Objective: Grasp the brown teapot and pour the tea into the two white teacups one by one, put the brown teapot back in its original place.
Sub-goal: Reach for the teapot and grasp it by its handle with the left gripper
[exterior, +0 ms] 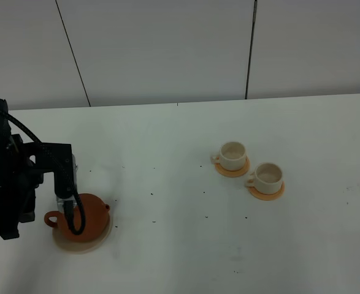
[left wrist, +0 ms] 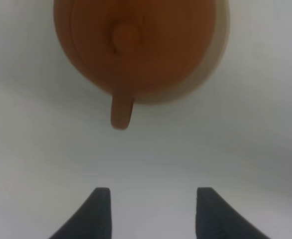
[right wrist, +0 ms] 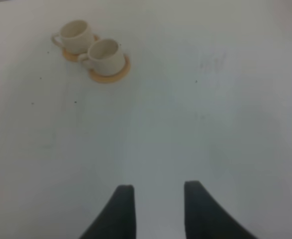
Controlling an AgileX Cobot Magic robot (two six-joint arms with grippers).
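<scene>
Brown teapot [exterior: 95, 210] on tan coaster [exterior: 81, 248], handle [left wrist: 121, 112] toward the spread left gripper [left wrist: 153, 209].
Right gripper [right wrist: 158, 209] spread too; white teacups [exterior: 233, 155] [exterior: 269, 176] on orange saucers [exterior: 238, 172] stand well away.

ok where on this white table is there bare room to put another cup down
The widest bare patch of the white table lies between the squat reddish-brown clay teapot on its pale tan coaster and the two cream-white teacups on orange saucers. The front right is bare too. It is crowded around the teapot, under the left arm.
</scene>
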